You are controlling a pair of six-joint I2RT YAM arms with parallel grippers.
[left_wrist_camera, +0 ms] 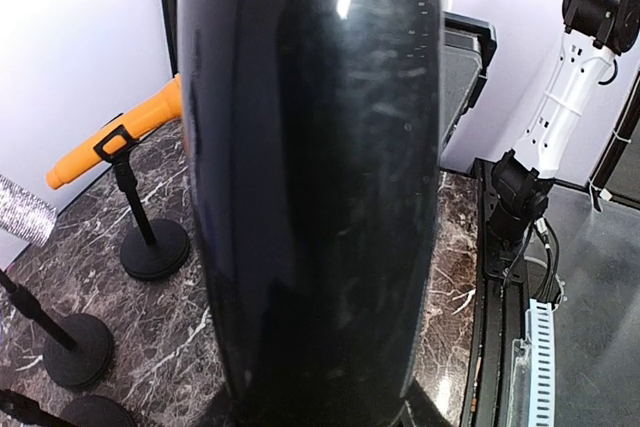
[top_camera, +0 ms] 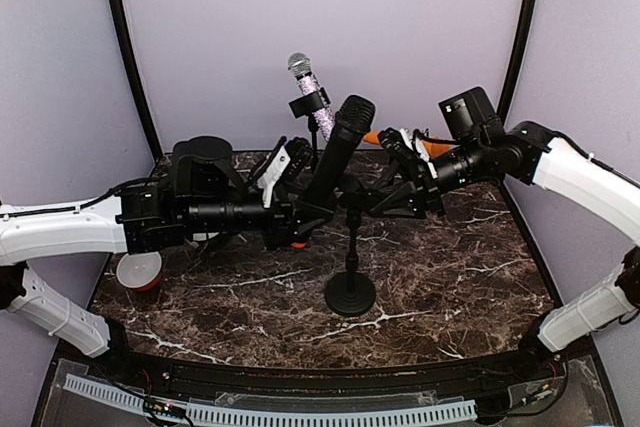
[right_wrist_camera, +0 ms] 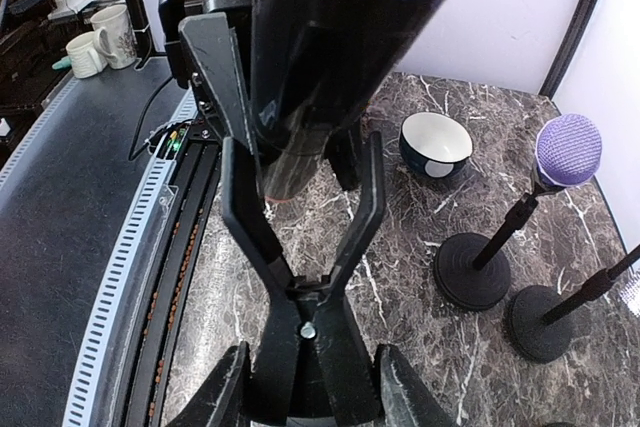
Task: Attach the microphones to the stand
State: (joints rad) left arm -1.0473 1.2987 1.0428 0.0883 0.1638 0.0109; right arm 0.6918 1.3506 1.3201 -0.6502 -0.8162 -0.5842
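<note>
Your left gripper (top_camera: pixel 305 197) is closed on the lower body of the black microphone (top_camera: pixel 340 142), holding it tilted with its mesh head up, right over the front stand (top_camera: pixel 351 257). Your right gripper (right_wrist_camera: pixel 312 387) is clamped on the tail of that stand's spring clip (right_wrist_camera: pixel 305 312), whose two prongs are spread wide. The right wrist view shows the microphone's barrel still just beyond the tips of those prongs, and they do not look closed around it yet, so treat this one as not seated. Three others look finished. The glittery lilac microphone (top_camera: pixel 312 97) stands in a clip behind the front stand. The orange microphone (left_wrist_camera: pixel 110 142) lies in a clip on its own small stand, also behind the front stand and a little to the right. The purple microphone (right_wrist_camera: pixel 568 150) tops another stand beyond the spread clip in the right wrist view, though only its head shows, so you cannot confirm its clip. By that reckoning you are on the last of four. What remains is to settle the barrel between the prongs, let the clip bite, then release both grippers.
</note>
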